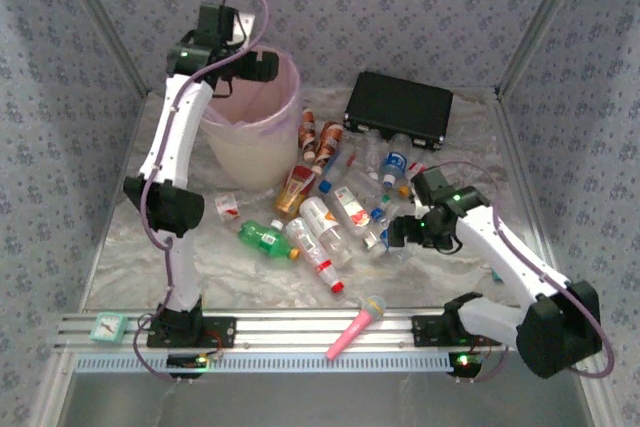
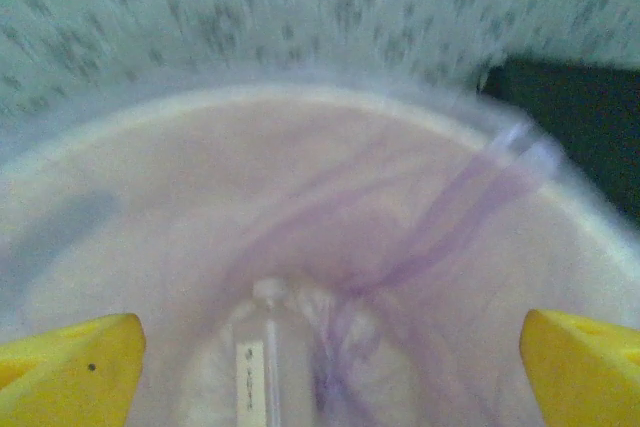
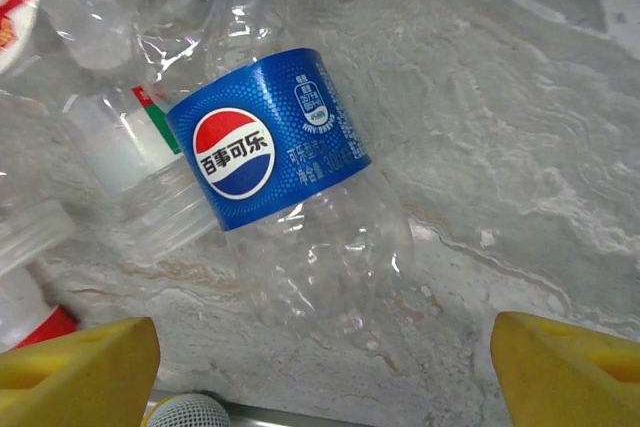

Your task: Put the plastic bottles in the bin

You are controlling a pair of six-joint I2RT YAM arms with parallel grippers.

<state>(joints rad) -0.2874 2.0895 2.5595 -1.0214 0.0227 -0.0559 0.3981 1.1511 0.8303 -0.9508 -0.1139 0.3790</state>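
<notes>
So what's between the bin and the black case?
Top view: two orange-brown bottles lie side by side on the table, between the bin and the black case.

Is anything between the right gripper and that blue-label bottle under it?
Nothing visible. The blue-label bottle lies uncovered below the open right gripper; other clear bottles lie close beside it.

Bottles [image 1: 325, 217] crowd the table [image 1: 115, 272] middle; left front lies bare.
</notes>
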